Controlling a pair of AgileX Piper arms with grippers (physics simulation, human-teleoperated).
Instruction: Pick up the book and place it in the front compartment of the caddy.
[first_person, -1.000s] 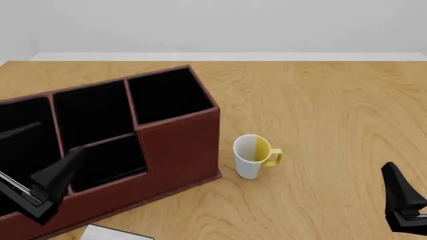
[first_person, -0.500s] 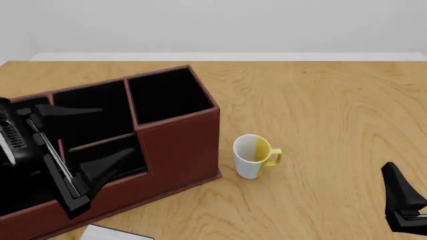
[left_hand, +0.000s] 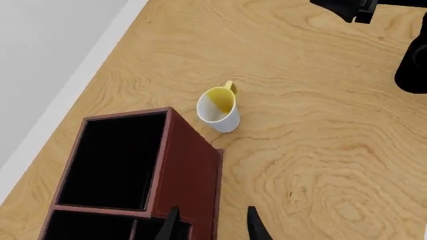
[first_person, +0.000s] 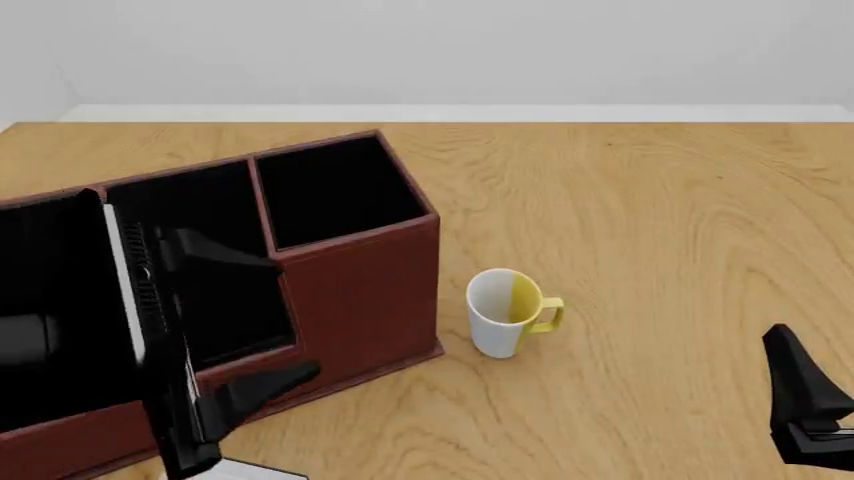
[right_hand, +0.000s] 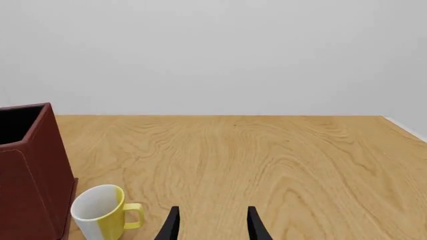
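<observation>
The reddish-brown caddy (first_person: 360, 290) stands at the left of the table with its black compartments open upward; it also shows as caddy (left_hand: 190, 165) and caddy (right_hand: 30, 170). Only a white sliver of the book (first_person: 260, 472) shows, flat on the table at the bottom edge in front of the caddy. My left gripper (first_person: 296, 317) hangs in front of the caddy's front wall and above the book, open and holding nothing (left_hand: 213, 227). Low at the right, far from both, my right gripper (first_person: 801, 405) is open and holds nothing (right_hand: 212, 225).
A white-and-yellow mug (first_person: 505, 312) stands upright just right of the caddy, also seen as mug (left_hand: 219, 106) and mug (right_hand: 100, 210). Parts of the right arm (left_hand: 413, 60) cross the left wrist view. Bare wooden tabletop (first_person: 667, 220) stretches to the right.
My left gripper has swung from the far left edge rightward and toward the table's front, across the caddy's front wall, turning as it went. The right gripper, mug and caddy have not moved.
</observation>
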